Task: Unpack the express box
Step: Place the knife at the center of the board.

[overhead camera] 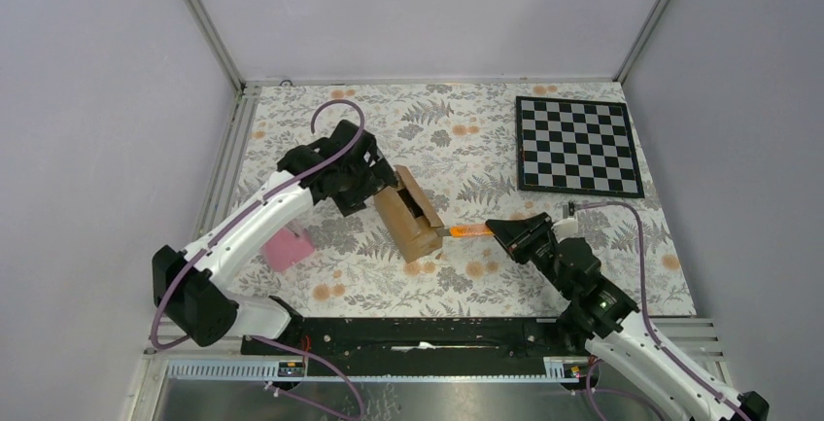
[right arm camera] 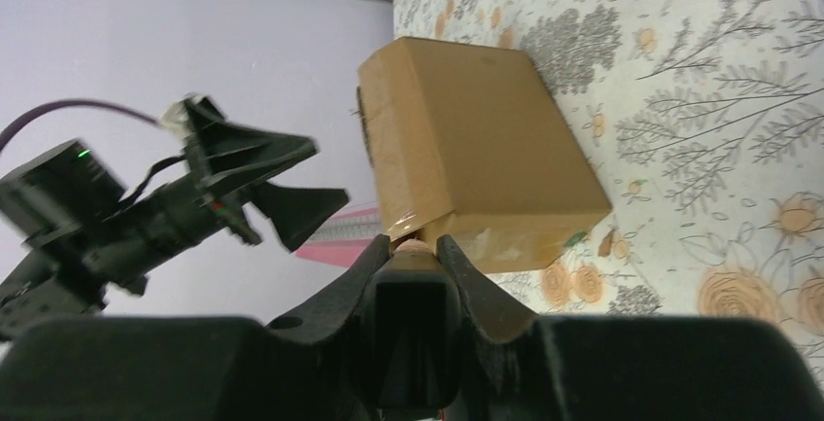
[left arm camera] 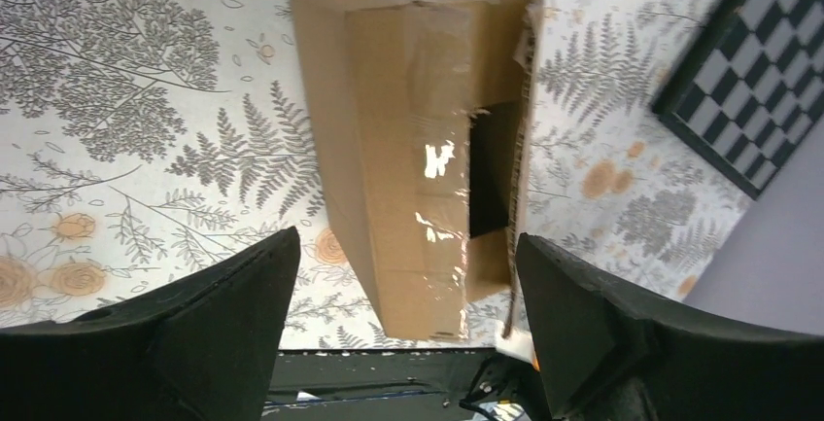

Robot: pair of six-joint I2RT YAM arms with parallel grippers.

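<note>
From where I stand, a pink wedge-shaped block (overhead camera: pixel 289 249) lies by the left arm's forearm, out of play. Next comes the left gripper (left arm camera: pixel 406 238), its 2 black fingers (left arm camera: pixel 223 329) spread wide and holding nothing. They straddle the small brown rectangular cardboard express box (overhead camera: pixel 410 212) without touching it.

The box rests on the floral-print tablecloth (overhead camera: pixel 466 129) near the middle. In the overhead view it sits at about 4 o'clock from the left gripper, just beside it, with its long axis running from 11 o'clock to 5 o'clock. The left arm is the nearer of the 2.

The top of the box is sealed with glossy clear tape that catches the light. A dark slot (left arm camera: pixel 491 168) gapes along 1 long edge, so I would judge the seam partly opened and the contents not yet out.

At 3 o'clock from the box's near end, the slim orange-and-black cutter (overhead camera: pixel 469 232) points at the cardboard, tip at or against it. The right gripper (overhead camera: pixel 496 230) is clamped narrow on its handle. The black-and-white chessboard (overhead camera: pixel 578 146) lies at 2 o'clock from the box, well apart.
</note>
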